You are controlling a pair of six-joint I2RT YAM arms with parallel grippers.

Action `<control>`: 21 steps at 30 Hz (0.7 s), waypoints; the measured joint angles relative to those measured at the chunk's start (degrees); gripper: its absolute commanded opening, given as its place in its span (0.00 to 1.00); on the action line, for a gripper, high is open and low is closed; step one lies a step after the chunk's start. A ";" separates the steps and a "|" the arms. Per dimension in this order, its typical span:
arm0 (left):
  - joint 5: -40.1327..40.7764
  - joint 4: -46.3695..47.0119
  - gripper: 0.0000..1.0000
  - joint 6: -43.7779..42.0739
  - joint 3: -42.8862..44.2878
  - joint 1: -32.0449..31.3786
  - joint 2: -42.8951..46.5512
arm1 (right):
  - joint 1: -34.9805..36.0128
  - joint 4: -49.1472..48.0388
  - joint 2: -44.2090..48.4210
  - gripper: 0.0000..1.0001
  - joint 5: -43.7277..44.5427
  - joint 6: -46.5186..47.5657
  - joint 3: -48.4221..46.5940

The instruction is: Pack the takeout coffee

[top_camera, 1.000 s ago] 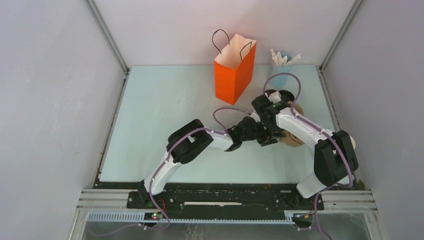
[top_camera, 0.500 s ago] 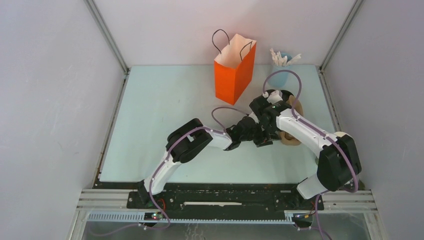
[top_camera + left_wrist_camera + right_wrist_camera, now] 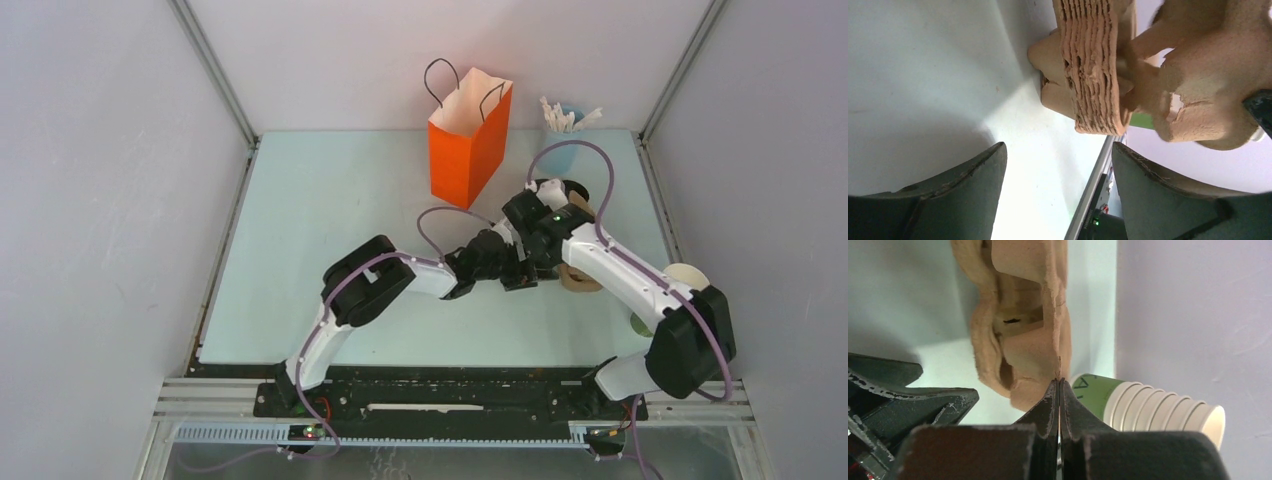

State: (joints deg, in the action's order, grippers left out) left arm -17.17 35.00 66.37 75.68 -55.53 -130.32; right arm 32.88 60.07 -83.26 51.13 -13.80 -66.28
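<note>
From above, I am working at the pulp carriers (image 3: 583, 278) right of the orange bag (image 3: 466, 150), what seems the black-lidded takeout coffee (image 3: 573, 190) standing just beyond my right wrist. Left wrist view: my left claw (image 3: 1058, 150) is gaping empty before the stack; right wrist view: my right claw (image 3: 1059, 382) is pinching a carrier's rim, green-and-white cups (image 3: 1148, 402) standing behind, their marking unreadable. I judge I am peeling one carrier free; next calls for bracing the stack, then fetching the coffee.
</note>
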 measured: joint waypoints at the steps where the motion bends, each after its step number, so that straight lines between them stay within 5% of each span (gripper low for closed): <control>1: 0.00 -0.48 0.82 -0.37 -0.79 0.22 0.96 | -0.20 -0.66 0.85 0.00 -1.09 0.55 0.00; 10: -3.56 2.67 0.89 1.88 -7.69 4.68 8.22 | -1.29 -4.59 1.77 0.00 -6.14 2.67 0.52; 16: -7.30 11.67 0.88 8.33 -8.26 6.54 7.13 | -2.12 -6.21 1.86 0.32 -8.63 3.43 1.14; 21: -7.67 12.57 0.88 8.63 -8.26 6.16 6.99 | -5.49 -7.45 3.10 0.41 -16.02 3.50 1.90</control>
State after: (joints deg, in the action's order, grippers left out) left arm -24.84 47.57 75.00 67.42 -49.36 -123.33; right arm 27.40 52.62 -80.16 35.11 -10.31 -64.38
